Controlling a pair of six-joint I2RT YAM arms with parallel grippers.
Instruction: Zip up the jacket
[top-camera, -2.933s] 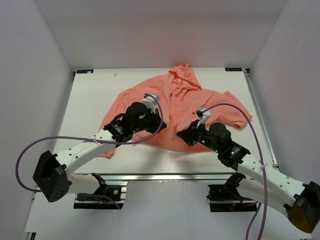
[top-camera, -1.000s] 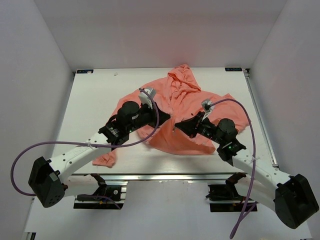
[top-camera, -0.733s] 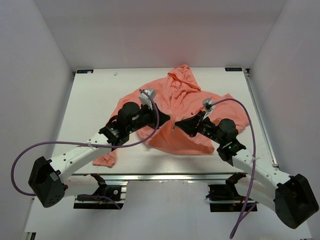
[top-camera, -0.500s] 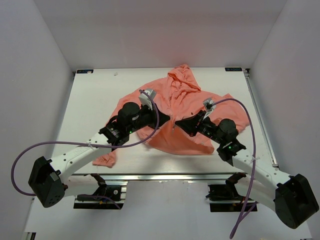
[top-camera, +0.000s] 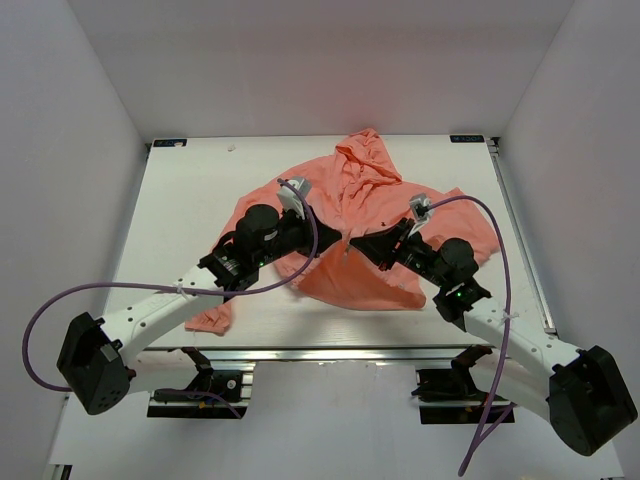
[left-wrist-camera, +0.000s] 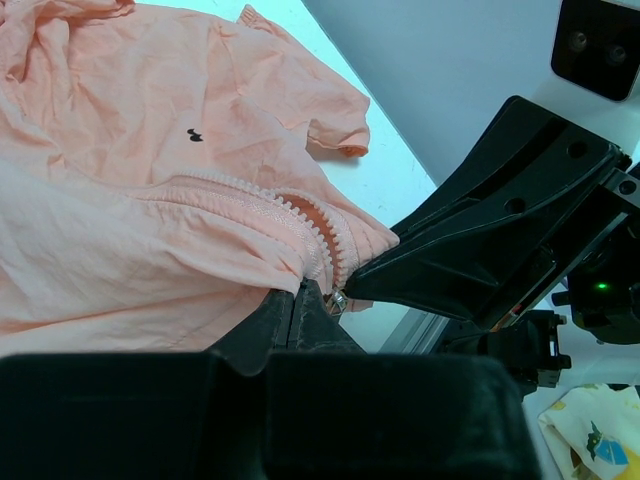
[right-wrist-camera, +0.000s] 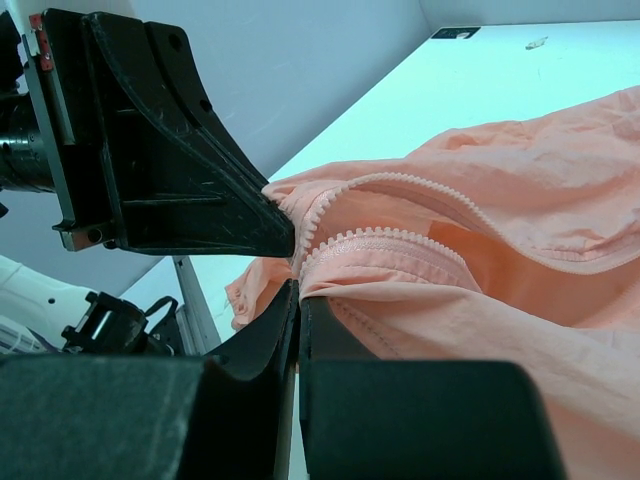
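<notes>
Two claws meet tip to tip at the lower end of the zipper (left-wrist-camera: 290, 205). The left claw (top-camera: 333, 239) is pressed together on the jacket (top-camera: 370, 215), gripping the fabric just below the zipper's teeth. In its wrist view the dark fingers (left-wrist-camera: 280, 320) close on a fold of pink cloth where the teeth curl downward, and a small metal piece shows right at that spot. What that piece is cannot be made out.

The right claw (top-camera: 353, 243) reaches the zipper from the opposite side and is likewise pinched tight on the cloth. Its wrist view shows its fingers (right-wrist-camera: 260, 340) clamped on the fabric edge directly under the teeth. The black finger of the left claw touches the same bunched bit of cloth.

From that pinched end, the right wrist view shows two rows of teeth running apart, one arching higher and the other lying lower, so the zipper is open there.

The jacket lies spread and wrinkled on the white surface (top-camera: 190, 190). Its hood (top-camera: 365, 150) is at the far end of the zipper, away from the arm bases, and a sleeve lies out to either side of the zipper. The tiny dark chest mark (left-wrist-camera: 192, 135) sits on the panel near the zipper, on the right arm's side of it.
</notes>
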